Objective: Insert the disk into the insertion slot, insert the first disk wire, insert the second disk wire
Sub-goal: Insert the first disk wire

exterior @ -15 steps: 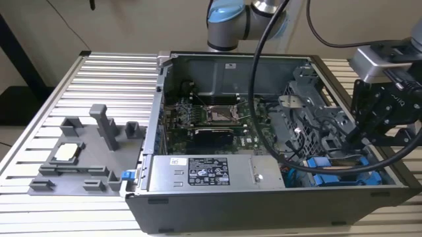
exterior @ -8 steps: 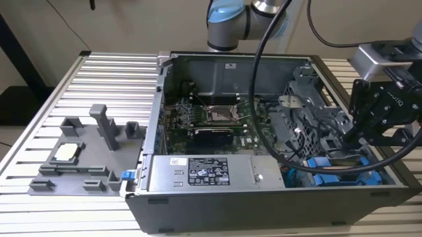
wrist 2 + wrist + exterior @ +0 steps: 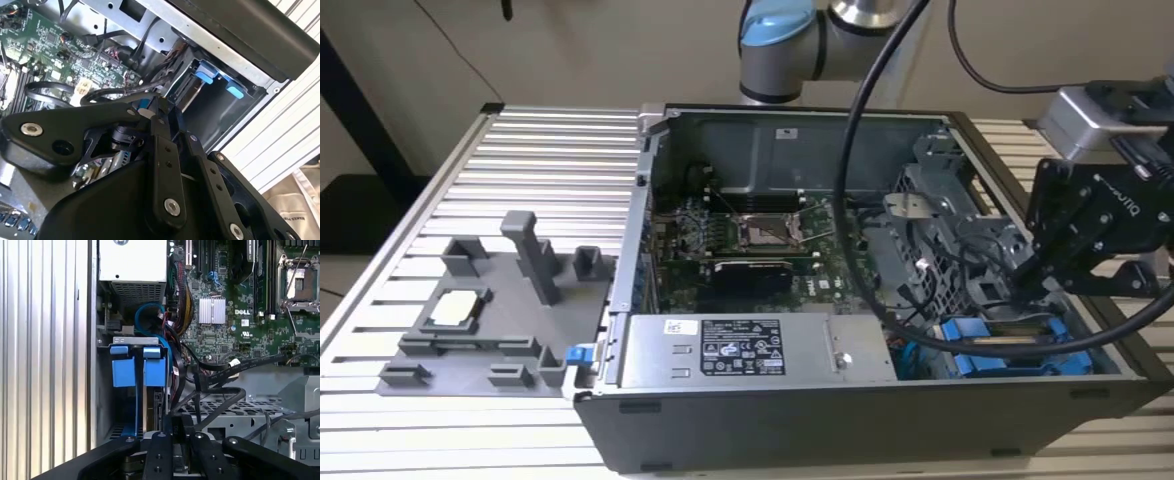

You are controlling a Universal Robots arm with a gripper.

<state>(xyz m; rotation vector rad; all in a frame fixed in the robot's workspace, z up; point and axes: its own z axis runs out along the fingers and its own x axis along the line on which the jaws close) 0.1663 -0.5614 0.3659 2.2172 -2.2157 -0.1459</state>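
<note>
The disk (image 3: 1014, 345) stands on edge in the insertion slot (image 3: 961, 362) at the case's near corner on the exterior view's right, framed by its blue carrier. In the first wrist view the disk's edge (image 3: 148, 410) runs beside a blue rail below two blue tabs (image 3: 135, 371). My gripper (image 3: 1025, 283) hangs just above the slot. Its fingers (image 3: 161, 445) are pressed together, and a black disk wire (image 3: 173, 390) runs into the tips. In the second wrist view the gripper (image 3: 156, 107) is next to the dark bay opening (image 3: 220, 115).
A grey labelled power-supply box (image 3: 720, 350) lies along the case's near wall. The motherboard (image 3: 747, 240) fills the case floor, and a perforated metal cage (image 3: 947, 240) with loose black cables is beside the gripper. A grey fixture (image 3: 494, 310) stands on the slatted table (image 3: 480, 150).
</note>
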